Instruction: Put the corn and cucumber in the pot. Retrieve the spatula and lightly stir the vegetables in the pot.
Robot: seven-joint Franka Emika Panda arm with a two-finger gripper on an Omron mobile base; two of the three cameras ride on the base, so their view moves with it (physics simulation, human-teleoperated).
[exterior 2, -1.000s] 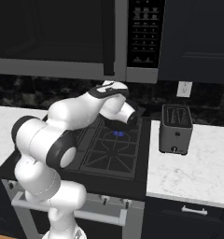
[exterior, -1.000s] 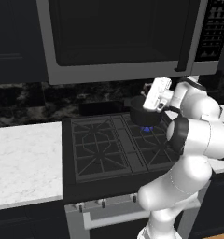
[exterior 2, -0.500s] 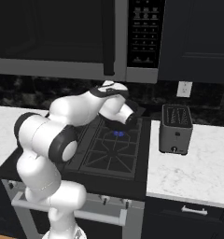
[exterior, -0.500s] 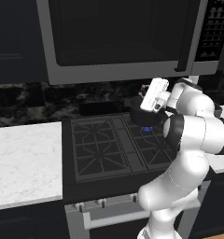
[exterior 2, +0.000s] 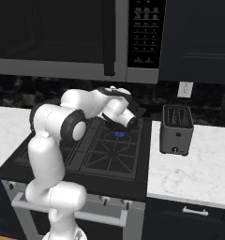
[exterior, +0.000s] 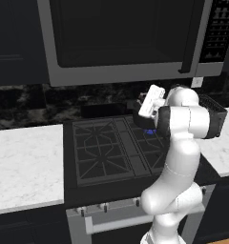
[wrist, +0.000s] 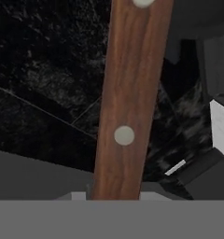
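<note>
one tool in hand | fingers pinched on the spatula [wrist: 125, 102] handle; gripper [exterior: 146, 113] above the pot [exterior 2: 115, 123] | we stir lightly; keep strokes small, avoid the rim

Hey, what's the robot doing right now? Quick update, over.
Gripper shut on the spatula, brown handle filling the hand view. Hand above the back right burner by the pot. Corn and cucumber hidden. Nothing seen in the way.
</note>
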